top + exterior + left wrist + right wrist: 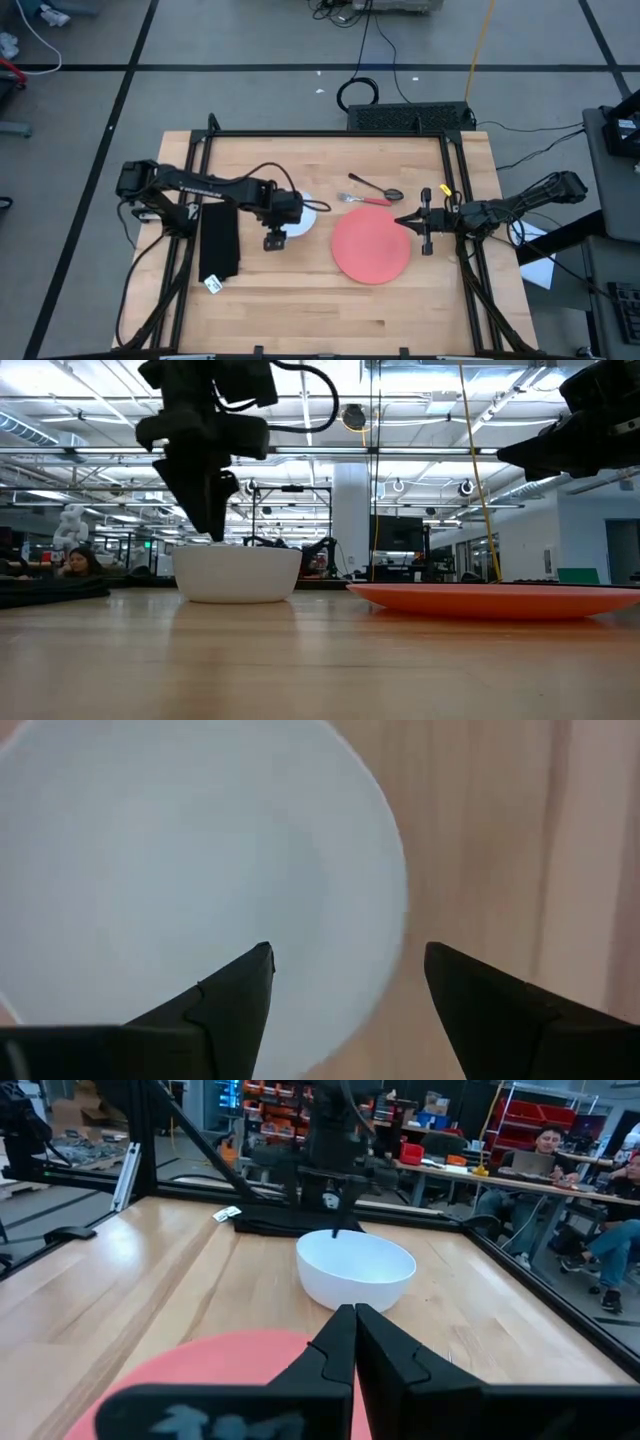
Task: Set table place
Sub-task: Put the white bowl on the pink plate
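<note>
High view layout: the tabletop (pixel 300 300) was seen carrying a white bowl (pixel 305 220), a red plate (pixel 371 247), a spoon (pixel 375 189) and a red-handled utensil (pixel 368 200); a black cloth (pixel 219 243) lay towards the left edge.
Left tool: the left tool (pixel 345 970) was held directly over the bowl's rim with its fingers (pixel 235 990) apart, one inside the rim and the other outside it, nothing yet clamped.
Right tool: the right tool (pixel 353 1325) was closed, fingers together and empty, parked at the plate's right edge and pointed across the plate towards the bowl.
Bowl position: the bowl was seated upright on the tabletop, just left of the plate and apart from it, as confirmed in the low view (pixel 237 572).
Risk, grip: a thin rim pinch could be judged liable to slip, or the bowl to tilt on lifting, since the wall is smooth and curved.
Risk, contact: a descent slightly off the rim could push the bowl sideways towards the plate.
Risk, crowding: the right tool sat close to the plate, so a carry across could bring the arms near each other.
Tabletop axis: the long axis was seen running left to right in the high view, with planks laid along it.
Cutlery heading: both pieces lay behind the plate, the spoon's bowl end pointing right; the other piece's tip pointed left.
</note>
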Action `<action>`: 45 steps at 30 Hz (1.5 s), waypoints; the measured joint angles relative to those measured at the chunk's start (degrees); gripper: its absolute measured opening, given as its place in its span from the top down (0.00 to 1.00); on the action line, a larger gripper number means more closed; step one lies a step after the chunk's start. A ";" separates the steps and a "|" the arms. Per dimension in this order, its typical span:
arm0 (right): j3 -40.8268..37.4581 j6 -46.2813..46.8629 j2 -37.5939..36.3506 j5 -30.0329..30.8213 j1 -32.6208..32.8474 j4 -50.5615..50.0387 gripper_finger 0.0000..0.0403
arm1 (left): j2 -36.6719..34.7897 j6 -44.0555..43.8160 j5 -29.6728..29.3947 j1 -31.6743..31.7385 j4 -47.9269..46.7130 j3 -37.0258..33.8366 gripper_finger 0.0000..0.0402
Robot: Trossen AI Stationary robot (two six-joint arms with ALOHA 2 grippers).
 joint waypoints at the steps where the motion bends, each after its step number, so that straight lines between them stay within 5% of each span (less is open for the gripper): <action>1: 0.00 0.00 0.00 0.02 0.01 0.11 1.00 | 0.00 0.00 -0.01 -0.44 0.68 0.01 0.34; 38: 0.00 0.26 0.00 0.02 -0.06 0.03 1.00 | 0.81 1.45 -9.10 -3.42 14.07 -9.11 0.34; 45: 0.00 0.26 0.00 0.02 -0.06 0.03 1.00 | 0.81 2.44 -9.15 -3.42 14.80 -9.29 0.50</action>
